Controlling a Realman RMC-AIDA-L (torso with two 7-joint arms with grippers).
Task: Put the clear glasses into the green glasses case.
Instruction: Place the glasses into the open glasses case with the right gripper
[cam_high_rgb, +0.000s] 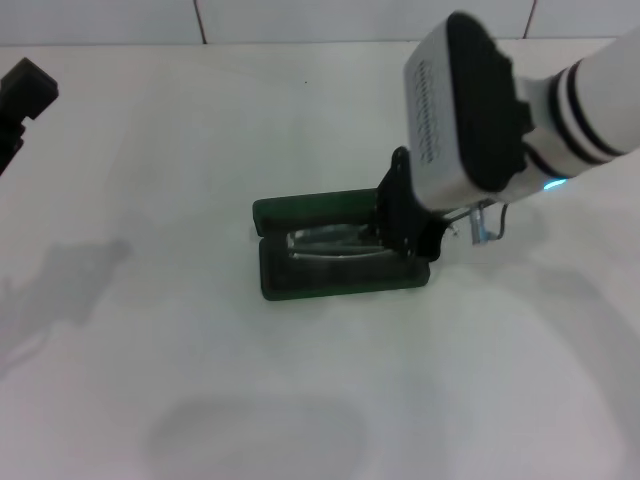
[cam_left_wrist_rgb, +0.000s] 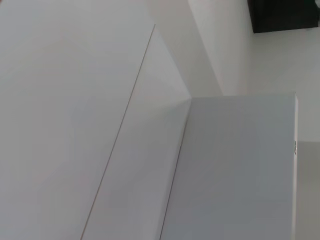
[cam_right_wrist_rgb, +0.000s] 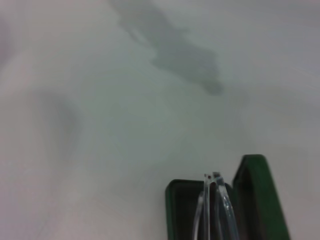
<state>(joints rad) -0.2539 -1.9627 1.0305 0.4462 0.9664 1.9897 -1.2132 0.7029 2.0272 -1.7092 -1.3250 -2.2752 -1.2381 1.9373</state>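
Head view: right claw (cam_high_rgb: 400, 232) over open green glasses case (cam_high_rgb: 340, 278), clear glasses (cam_high_rgb: 325, 243) held in its grip.

Bare table (cam_high_rgb: 200, 380) around open case (cam_high_rgb: 300, 285)

Our right arm (cam_high_rgb: 600, 90) is a white cylindrical link carrying two black bands near the wrist. It ends in a white rounded-rectangular housing (cam_high_rgb: 450, 110) with a black rear section and a row of small ventilation slots along one edge. A blue-cyan indicator light (cam_high_rgb: 552, 184) glows beneath the wrist, beside a thin grey cable loop (cam_high_rgb: 490, 228). Our right pincer (cam_high_rgb: 402, 215) is matt black. Our left pincer (cam_high_rgb: 25, 95) is a black, blocky part at the frame edge.
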